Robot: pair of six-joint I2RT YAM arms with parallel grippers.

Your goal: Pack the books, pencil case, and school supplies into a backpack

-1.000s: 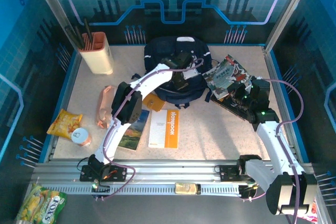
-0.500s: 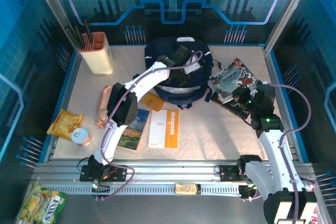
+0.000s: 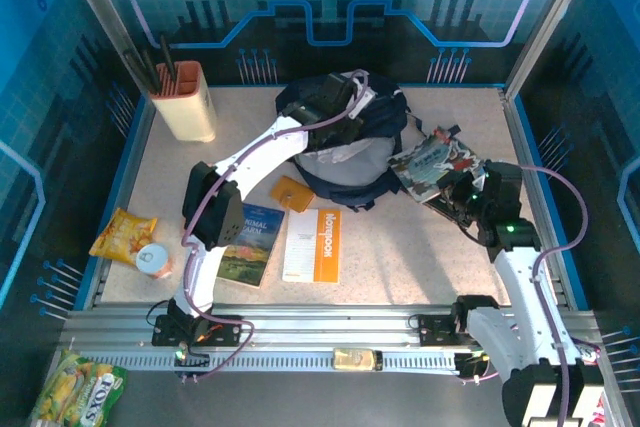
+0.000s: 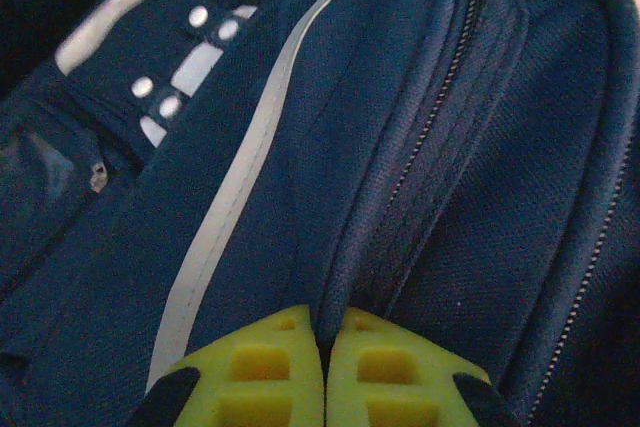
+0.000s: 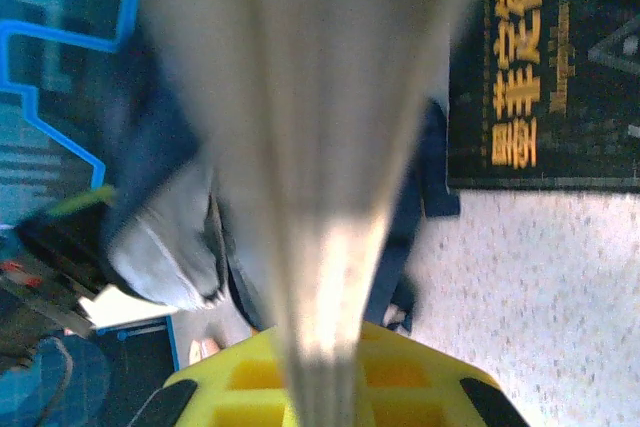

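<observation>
Navy fabric bunches where the left gripper (image 3: pixel 338 97) pinches the backpack's (image 3: pixel 385 127) upper flap at the far middle of the table, a pale grey panel showing beneath. To the right, the right gripper (image 3: pixel 456 190) clamps the cartoon book (image 3: pixel 432 157), tilted, just beside the bag. Animal Farm (image 3: pixel 250 242) and a notebook (image 3: pixel 318 245) lie flat nearer the front.

Left wrist: yellow pads (image 4: pixel 270 367) shut tight on a fold of backpack (image 4: pixel 480 197) beside the zip.

Right wrist: the right gripper (image 5: pixel 320 357) holds the book (image 5: pixel 310 127) edge-on. A black cover (image 5: pixel 545 67) with yellow lettering lies on the table behind; whether it belongs to the same book is unclear.

The step appears to be loading this book. It probably calls for holding the flap high and steady and sliding the book in level, clear of the zip, before release.
</observation>
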